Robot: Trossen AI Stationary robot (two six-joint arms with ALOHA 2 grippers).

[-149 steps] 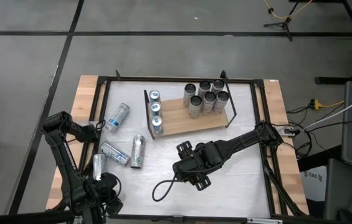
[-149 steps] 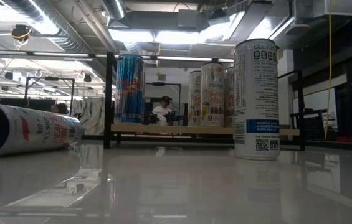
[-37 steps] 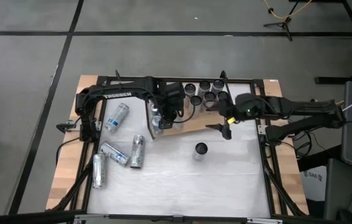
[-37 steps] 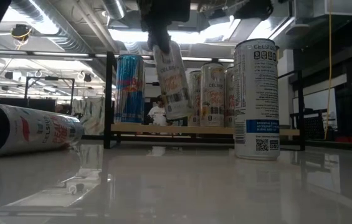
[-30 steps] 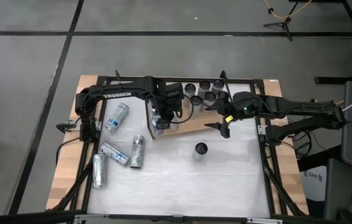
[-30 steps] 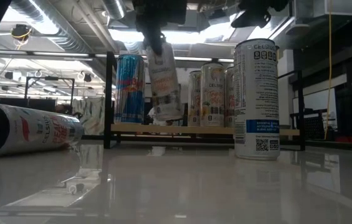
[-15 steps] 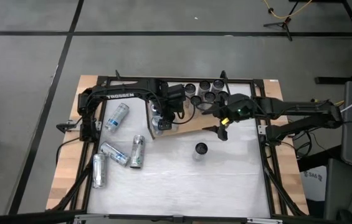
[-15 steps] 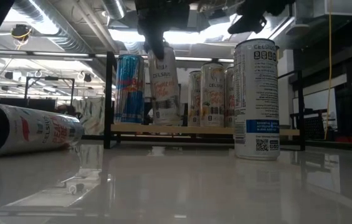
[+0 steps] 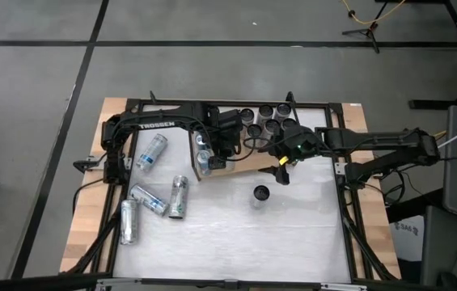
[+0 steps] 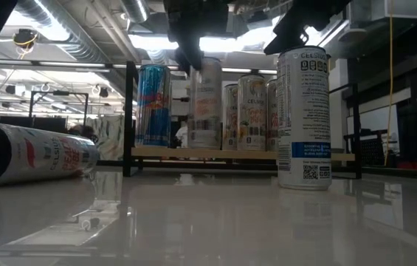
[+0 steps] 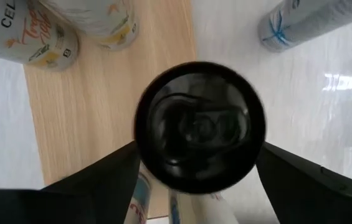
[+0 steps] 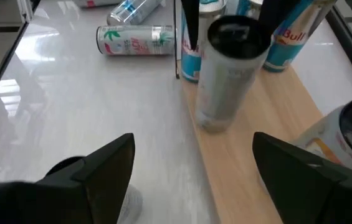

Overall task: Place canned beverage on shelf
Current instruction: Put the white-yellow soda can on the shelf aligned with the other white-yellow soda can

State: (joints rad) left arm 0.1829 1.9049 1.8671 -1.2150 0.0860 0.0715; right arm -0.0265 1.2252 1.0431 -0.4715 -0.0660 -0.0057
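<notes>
On shelf [image 9: 244, 164] near blue cans, silver can [image 12: 228, 68] stands upright; left gripper [image 9: 214, 155] fingers apart round it. Lift straight up, w/o nudging. Right gripper [image 9: 281, 171] open, beside shelf.

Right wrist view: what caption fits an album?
Silver can standing upright on the wooden shelf, blue Red Bull cans behind it.
</notes>
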